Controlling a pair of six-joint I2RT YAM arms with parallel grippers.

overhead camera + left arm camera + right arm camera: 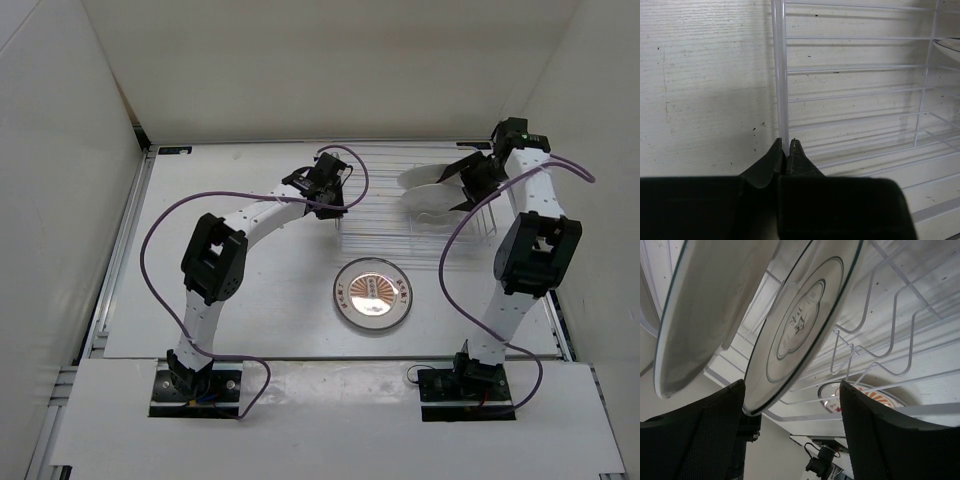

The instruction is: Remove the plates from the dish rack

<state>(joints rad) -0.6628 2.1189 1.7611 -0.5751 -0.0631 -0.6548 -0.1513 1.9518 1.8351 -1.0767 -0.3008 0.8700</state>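
Observation:
The white wire dish rack [380, 225] stands at the back of the table. My left gripper [332, 196] is at its left edge, shut on the rack's rim bar [781, 90]; the fingertips [785, 146] pinch the bar. My right gripper [464, 186] is at the rack's right end, open. In the right wrist view its fingers [715, 430] straddle the lower edge of a tilted grey-rimmed plate [800, 325] with a small centre mark. A second plate [705, 315] leans beside it, white underside showing. The orange sunburst plate [372, 293] lies flat on the table in front of the rack.
The table is walled in by white panels at the back and both sides. Purple cables [160, 230] loop from both arms. The rack's upright prongs [880, 330] stand right of the grey-rimmed plate. The sunburst plate also shows through the rack wires in the right wrist view [875, 396].

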